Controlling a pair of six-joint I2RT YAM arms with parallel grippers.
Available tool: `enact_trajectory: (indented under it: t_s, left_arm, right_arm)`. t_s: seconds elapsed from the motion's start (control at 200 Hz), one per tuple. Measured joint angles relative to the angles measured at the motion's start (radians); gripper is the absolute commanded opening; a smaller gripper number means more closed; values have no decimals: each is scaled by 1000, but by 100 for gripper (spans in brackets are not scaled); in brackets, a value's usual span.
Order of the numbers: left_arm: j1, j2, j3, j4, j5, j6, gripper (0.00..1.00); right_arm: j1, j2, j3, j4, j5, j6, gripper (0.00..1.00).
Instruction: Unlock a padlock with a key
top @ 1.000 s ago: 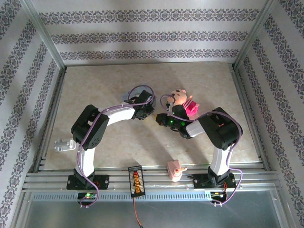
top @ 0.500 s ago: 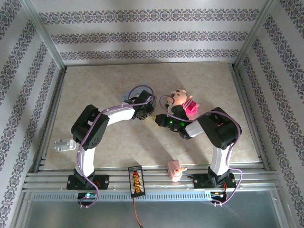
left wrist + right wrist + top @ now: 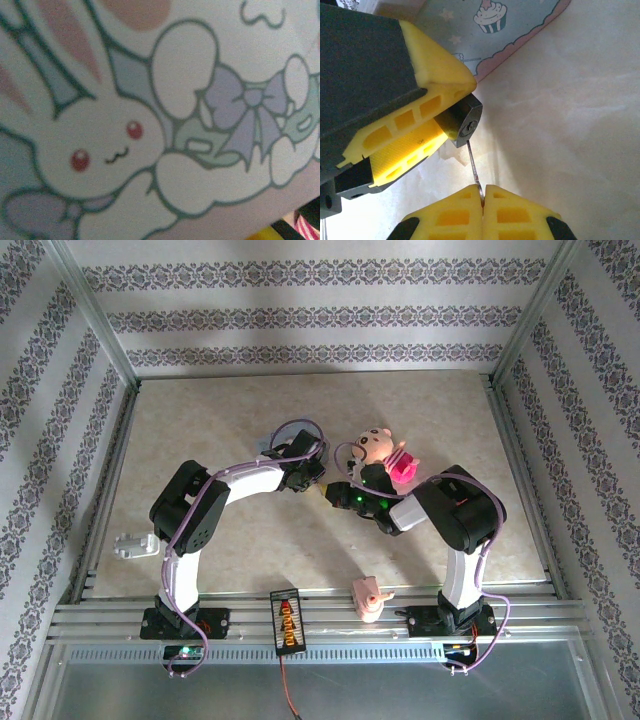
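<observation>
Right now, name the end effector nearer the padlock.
Left. The left end effector clamps the padlock; the right end effector holds the key, only its tip reaching the padlock.

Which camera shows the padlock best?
Right wrist: the padlock sits clamped in the left gripper, the key at its keyhole. From the top it is too small to make out; the left wrist camera faces the bunny-printed tin.

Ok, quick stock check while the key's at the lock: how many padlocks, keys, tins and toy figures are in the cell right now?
padlock: 1
key: 1
pale blue tin: 1
pig toys: 2 (the pink-dressed doll and the small figure on the near rail)
Total: 5
</observation>
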Motion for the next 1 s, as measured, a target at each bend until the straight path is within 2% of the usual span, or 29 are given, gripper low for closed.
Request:
enact_trajectory:
  t_s: [1.0]
  left_arm:
    - [5,0,0,4,24,0,1]
  right_arm:
    - [-1,-8,-21,21,6,0,0]
